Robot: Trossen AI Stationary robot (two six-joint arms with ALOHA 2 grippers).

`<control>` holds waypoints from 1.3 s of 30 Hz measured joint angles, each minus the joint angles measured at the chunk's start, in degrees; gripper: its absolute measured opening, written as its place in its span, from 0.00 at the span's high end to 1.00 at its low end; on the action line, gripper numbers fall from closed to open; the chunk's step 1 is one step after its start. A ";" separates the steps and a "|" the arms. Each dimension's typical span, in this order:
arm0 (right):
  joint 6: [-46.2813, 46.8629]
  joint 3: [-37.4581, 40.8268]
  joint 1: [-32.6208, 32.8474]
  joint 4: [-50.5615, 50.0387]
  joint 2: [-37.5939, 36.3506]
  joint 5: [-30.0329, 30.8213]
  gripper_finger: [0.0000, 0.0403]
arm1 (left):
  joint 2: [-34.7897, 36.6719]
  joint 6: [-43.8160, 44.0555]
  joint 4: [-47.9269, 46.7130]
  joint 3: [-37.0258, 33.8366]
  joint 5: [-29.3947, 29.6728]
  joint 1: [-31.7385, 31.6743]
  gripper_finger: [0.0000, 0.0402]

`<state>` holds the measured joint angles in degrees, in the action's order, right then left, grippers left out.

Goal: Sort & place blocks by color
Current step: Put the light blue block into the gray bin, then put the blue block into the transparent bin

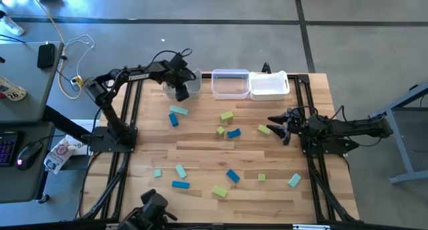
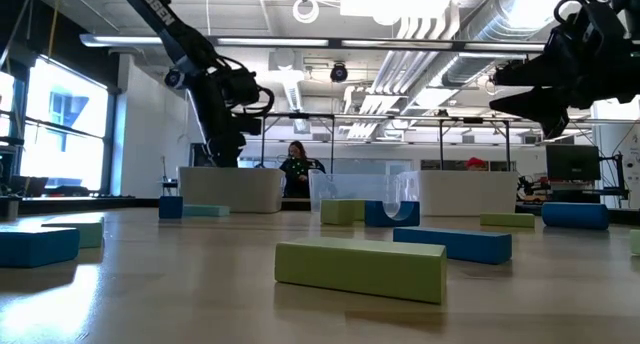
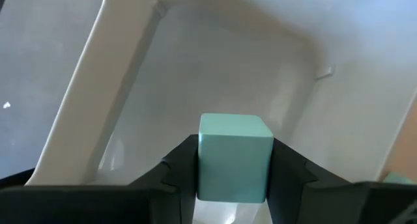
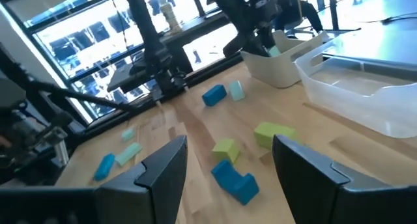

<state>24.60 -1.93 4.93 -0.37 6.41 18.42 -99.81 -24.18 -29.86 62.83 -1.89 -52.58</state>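
Left gripper point(image 3: 234, 178), its fingers grasping a pale teal cube point(image 3: 233, 155) above the leftmost translucent white bin point(image 3: 195, 68): release squarely over the bin floor; right gripper point(image 4: 228, 165) waits spread.

Three bins point(image 1: 231, 83) are lining the tabletop's point(image 1: 200, 156) far edge side by side, walling it off; the left gripper point(image 1: 180, 88) is hanging over the leftmost bin point(image 1: 192, 85), filling its opening. Blocks point(image 1: 227, 133) are lying scattered across the middle and near half, with bare wood lanes between them. The right gripper point(image 1: 279, 128) is hovering just beside a yellow-green block point(image 1: 263, 130), crowding the right side.
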 joint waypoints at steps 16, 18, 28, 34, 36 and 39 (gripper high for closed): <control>-0.86 0.00 -0.02 6.38 0.01 2.92 0.47 | 0.00 -1.08 0.20 0.00 1.49 -0.32 0.58; -2.24 0.00 -0.02 7.83 0.01 3.68 0.47 | 0.00 -1.09 0.38 0.00 1.49 -0.32 0.55; -6.45 -3.56 -0.04 9.77 2.64 6.91 0.47 | 0.09 -1.07 2.57 0.60 7.72 -0.12 0.49; -13.16 -9.77 -0.04 9.71 10.00 7.99 0.47 | 0.15 -1.05 -0.10 4.48 7.04 -0.02 0.51; -15.25 -11.80 -0.07 9.63 13.21 9.04 0.47 | 0.17 -1.00 -1.00 5.92 7.05 0.22 0.52; -18.50 -15.16 -0.09 8.16 18.35 9.20 0.47 | 0.37 -0.58 -3.09 8.21 6.64 0.82 0.53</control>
<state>6.10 -17.09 4.84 7.78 24.75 27.62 -99.44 -24.77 -32.94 71.04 4.75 -51.76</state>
